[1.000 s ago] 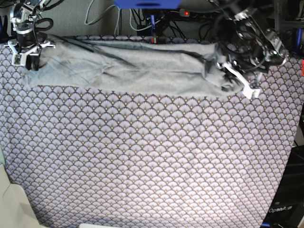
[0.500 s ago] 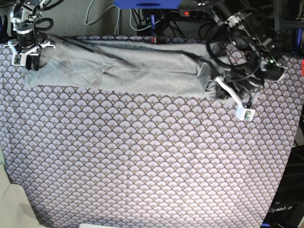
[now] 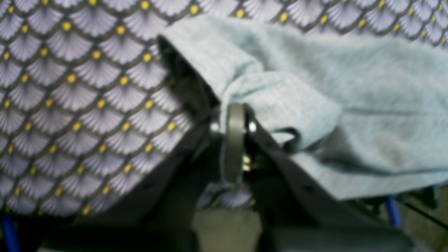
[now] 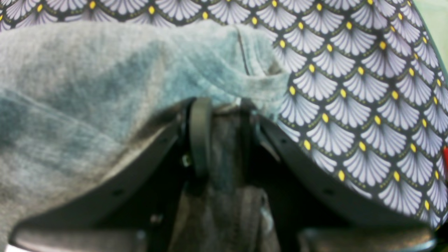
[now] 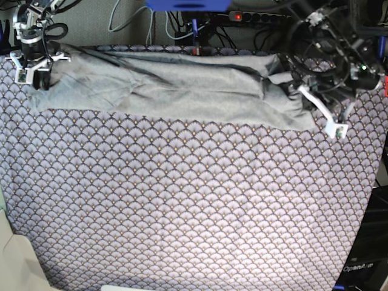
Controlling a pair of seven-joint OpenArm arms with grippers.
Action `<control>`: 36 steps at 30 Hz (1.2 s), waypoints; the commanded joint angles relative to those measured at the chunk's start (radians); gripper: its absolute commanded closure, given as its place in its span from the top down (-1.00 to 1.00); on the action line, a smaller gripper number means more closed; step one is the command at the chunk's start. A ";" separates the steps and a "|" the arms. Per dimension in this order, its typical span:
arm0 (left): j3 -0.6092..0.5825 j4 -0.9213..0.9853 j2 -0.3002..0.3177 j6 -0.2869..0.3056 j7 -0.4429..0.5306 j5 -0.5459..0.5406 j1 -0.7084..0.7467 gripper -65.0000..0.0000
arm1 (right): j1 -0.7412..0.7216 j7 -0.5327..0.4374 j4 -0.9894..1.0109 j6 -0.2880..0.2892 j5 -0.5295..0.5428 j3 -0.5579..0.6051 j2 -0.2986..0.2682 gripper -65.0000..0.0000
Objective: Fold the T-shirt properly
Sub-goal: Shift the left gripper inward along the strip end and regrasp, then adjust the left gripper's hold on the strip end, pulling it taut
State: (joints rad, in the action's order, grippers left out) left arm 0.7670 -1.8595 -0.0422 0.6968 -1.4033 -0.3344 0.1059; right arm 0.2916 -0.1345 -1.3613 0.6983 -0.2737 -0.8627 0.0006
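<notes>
The light grey T-shirt lies as a long folded band across the far part of the table. In the base view my left gripper is at the band's right end. The left wrist view shows that gripper shut on a rolled fold of the T-shirt. My right gripper sits at the band's left end, near the far left corner. In the right wrist view, bunched T-shirt fabric runs down between the jaws of the right gripper, which are closed on it.
A purple-grey fan-scale cloth covers the whole table. Cables and a power strip lie behind the far edge. A pale object stands at the near left corner. The table's right edge runs close to my left arm.
My left gripper has moved right with the shirt's end, pulling the bunched right side out longer and flatter. The right gripper has stayed in place.
</notes>
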 commanded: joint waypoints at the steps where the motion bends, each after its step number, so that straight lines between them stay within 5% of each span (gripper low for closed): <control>1: 0.001 -0.015 0.031 0.001 0.007 -0.007 -0.001 -1.00 | 0.002 0.000 -0.011 0.000 -0.003 0.000 -0.006 -0.51; 9: 0.003 0.116 0.156 0.001 0.007 -0.007 -0.027 -1.00 | 0.001 0.000 -0.010 0.000 -0.003 0.000 -0.006 -0.51; 29: 0.003 0.199 0.156 0.001 0.007 -0.007 -0.093 -0.82 | 0.001 0.000 -0.010 0.000 -0.003 0.000 -0.006 -0.51; 36: 0.018 0.200 0.150 0.001 0.007 -0.012 -0.082 -0.14 | 0.001 0.000 -0.010 0.000 -0.003 0.000 -0.006 -0.51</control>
State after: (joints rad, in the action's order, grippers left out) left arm 0.7807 -1.6432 0.0956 0.6998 -1.4063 -0.3370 0.0341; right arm 0.2916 -0.1345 -1.3613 0.6983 -0.2733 -0.8627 0.0006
